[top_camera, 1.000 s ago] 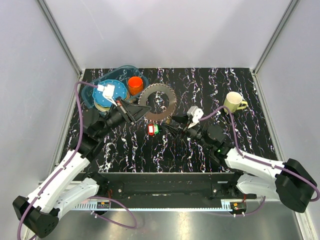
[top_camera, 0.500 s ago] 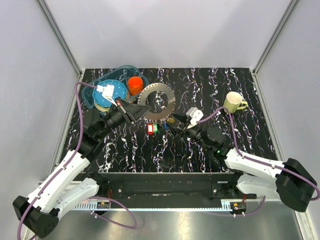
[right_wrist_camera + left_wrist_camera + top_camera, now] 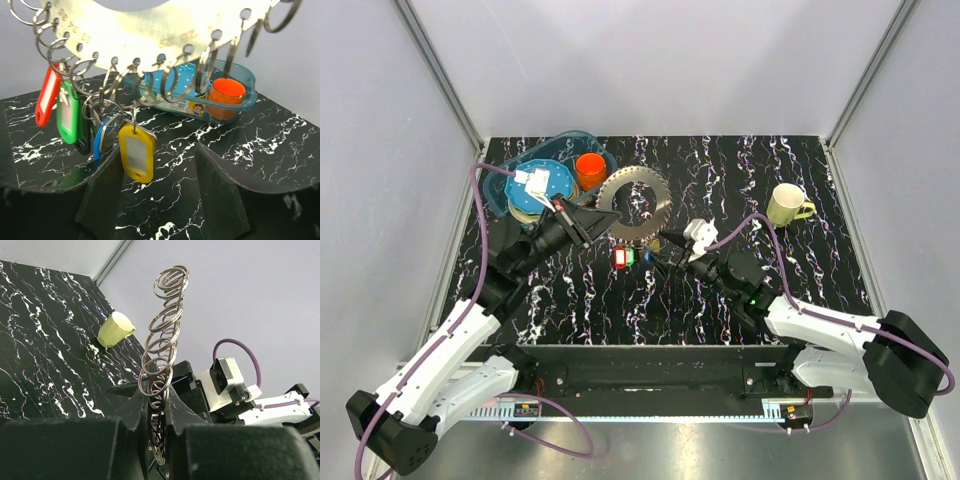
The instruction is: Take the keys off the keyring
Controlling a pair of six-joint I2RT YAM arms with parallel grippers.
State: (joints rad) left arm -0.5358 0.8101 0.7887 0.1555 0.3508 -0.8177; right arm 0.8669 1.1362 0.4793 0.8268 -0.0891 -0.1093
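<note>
The keyring (image 3: 635, 203) is a silvery toothed disc with many small wire rings round its rim, held up on edge. My left gripper (image 3: 595, 222) is shut on its left rim; in the left wrist view the rings (image 3: 162, 347) rise edge-on from between my fingers (image 3: 131, 412). Red (image 3: 47, 97), green (image 3: 67, 112), blue (image 3: 102, 140) and yellow (image 3: 137, 152) key tags hang from the disc's (image 3: 150, 30) lower rings. My right gripper (image 3: 667, 250) is open just right of the tags. In its wrist view the yellow tag hangs just above its open gripper (image 3: 162, 155), near the left finger.
A teal tray (image 3: 500, 195) at the back left holds a blue dotted plate (image 3: 542, 185) and an orange cup (image 3: 590, 168). A cream mug (image 3: 786, 204) stands at the right. The black marbled table ends at grey walls on three sides.
My right gripper has opened a little wider beside the hanging tags under the disc. My left gripper and the keyring have stayed where they were.
</note>
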